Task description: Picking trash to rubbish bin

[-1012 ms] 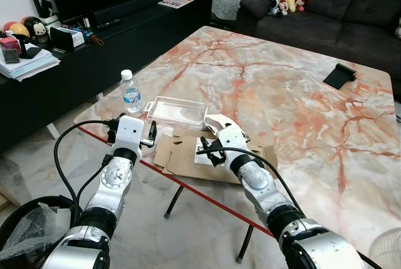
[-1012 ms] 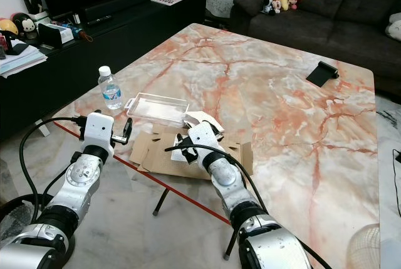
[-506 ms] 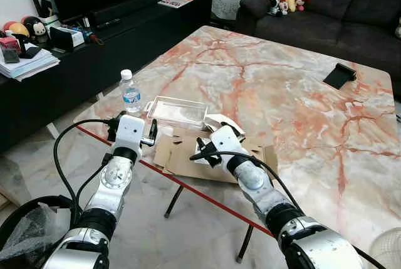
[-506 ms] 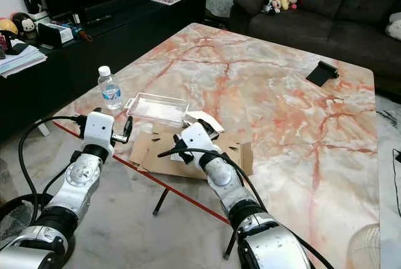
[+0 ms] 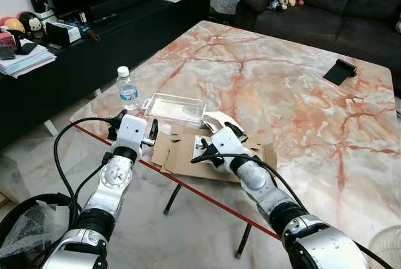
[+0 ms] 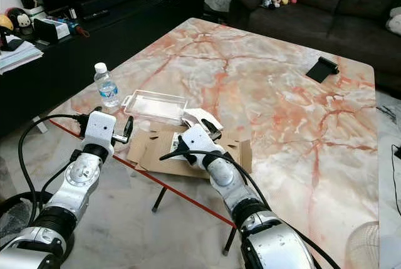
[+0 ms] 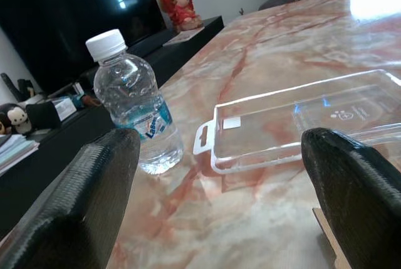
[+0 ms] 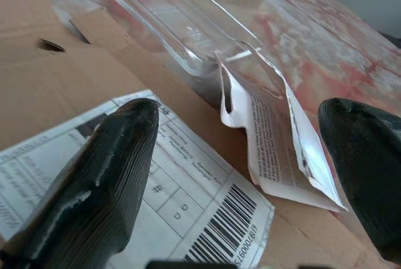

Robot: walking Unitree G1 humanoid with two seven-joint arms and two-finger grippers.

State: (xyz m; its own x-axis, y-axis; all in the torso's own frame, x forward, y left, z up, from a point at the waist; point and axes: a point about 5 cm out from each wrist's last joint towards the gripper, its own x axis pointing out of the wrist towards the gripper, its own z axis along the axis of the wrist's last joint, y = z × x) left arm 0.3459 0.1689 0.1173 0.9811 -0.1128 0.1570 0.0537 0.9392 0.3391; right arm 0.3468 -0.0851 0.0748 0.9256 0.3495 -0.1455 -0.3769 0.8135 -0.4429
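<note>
Right tool [image 5: 216, 145] wide open and empty over the flattened brown cardboard sheet [image 5: 188, 159] — white torn paper packet [image 8: 276, 150] just ahead between its fingers, likely lining up; left tool [image 5: 135, 132] open, empty, clear plastic tray [image 7: 307, 118] ahead.

A flattened brown cardboard box [image 5: 188, 156] with a white barcode label lies at the worktop's near edge, a clear plastic blister tray [image 5: 175, 107] and white paper insert [image 5: 216, 120] just behind, a small water bottle [image 5: 128, 89] upright nearby.

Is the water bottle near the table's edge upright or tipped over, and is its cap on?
Upright and capped: the water bottle stands on its base on the marble table, white cap on top.
</note>
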